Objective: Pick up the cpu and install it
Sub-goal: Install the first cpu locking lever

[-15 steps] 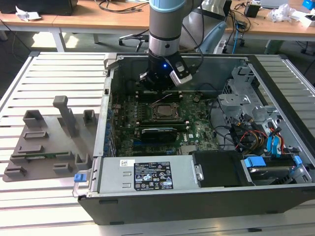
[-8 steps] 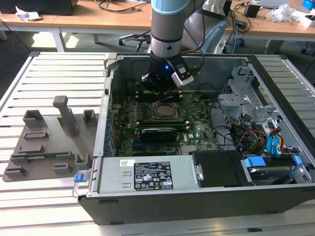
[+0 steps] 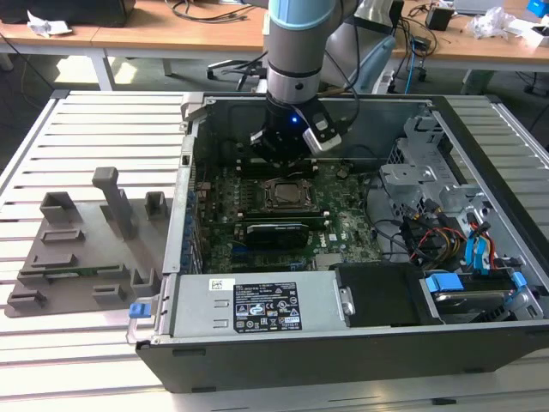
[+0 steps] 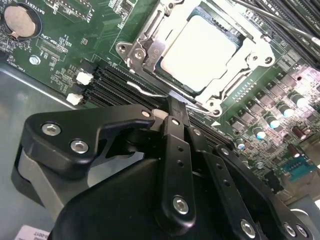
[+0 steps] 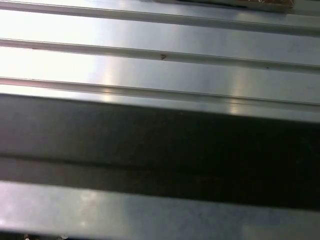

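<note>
The cpu lies flat in the socket frame on the green motherboard, its pale silvery top facing up; in the exterior view the cpu sits near the middle of the board, inside the open computer case. My gripper hangs over the board just beside that socket, on the side of the black memory slots, and nothing is between my jaws; they look drawn close together, one dark finger reaching toward the frame's edge without holding the chip. In the exterior view my gripper stands just behind the socket, toward the case's far wall, with a blue light glowing on the wrist. A long black card lies on the board in front of the socket, and a grey power supply fills the near side of the case. The case rests on a slatted metal counter, and a grey fixture tray sits at the exterior view's left. The first wrist view looks along bright metal slats.
</note>
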Controlling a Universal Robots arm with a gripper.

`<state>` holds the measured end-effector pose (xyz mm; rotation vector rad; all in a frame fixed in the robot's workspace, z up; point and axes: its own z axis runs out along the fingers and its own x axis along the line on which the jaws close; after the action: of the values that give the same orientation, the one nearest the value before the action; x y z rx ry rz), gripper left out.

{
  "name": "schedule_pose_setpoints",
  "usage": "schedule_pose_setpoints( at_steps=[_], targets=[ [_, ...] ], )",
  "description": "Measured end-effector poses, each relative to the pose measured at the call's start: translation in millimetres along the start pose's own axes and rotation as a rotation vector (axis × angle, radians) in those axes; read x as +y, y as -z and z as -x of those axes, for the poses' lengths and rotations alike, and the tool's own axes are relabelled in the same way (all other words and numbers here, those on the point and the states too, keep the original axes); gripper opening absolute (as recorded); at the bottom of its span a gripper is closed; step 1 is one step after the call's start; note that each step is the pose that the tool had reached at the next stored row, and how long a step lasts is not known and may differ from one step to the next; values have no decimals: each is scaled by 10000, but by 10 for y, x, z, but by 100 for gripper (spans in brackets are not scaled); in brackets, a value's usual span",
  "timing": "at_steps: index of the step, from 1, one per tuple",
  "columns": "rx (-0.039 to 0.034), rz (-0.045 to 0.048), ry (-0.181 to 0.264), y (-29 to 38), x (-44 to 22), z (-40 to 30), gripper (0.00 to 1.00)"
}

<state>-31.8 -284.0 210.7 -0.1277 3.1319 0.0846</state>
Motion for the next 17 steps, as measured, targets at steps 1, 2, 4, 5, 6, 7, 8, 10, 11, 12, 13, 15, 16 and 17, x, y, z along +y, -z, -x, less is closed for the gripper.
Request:
schedule_pose_setpoints(
  at_steps=[1,2,4,5,6,7,8,10,11,12,13,15,16,17],
  targets=[
    [1,0,0,-4,-1,5,11],
    [0,-1,0,-12,-2,13,11],
    [0,-1,0,-26,-4,30,11],
    [1,-1,0,-30,-5,35,11],
    [1,-2,0,-35,-6,45,11],
    [1,-2,1,-39,-6,51,11],
    [1,-2,1,-42,-7,57,11],
    [2,-7,2,-48,-9,75,11],
    [2,-10,3,-50,-10,81,11],
    [2,-16,3,-52,-10,87,11],
    [2,-23,3,-53,-10,91,11],
    [4,-43,4,-55,-12,108,11],
    [5,-47,4,-57,-13,116,11],
    [5,-48,3,-58,-13,123,11]
  ],
)
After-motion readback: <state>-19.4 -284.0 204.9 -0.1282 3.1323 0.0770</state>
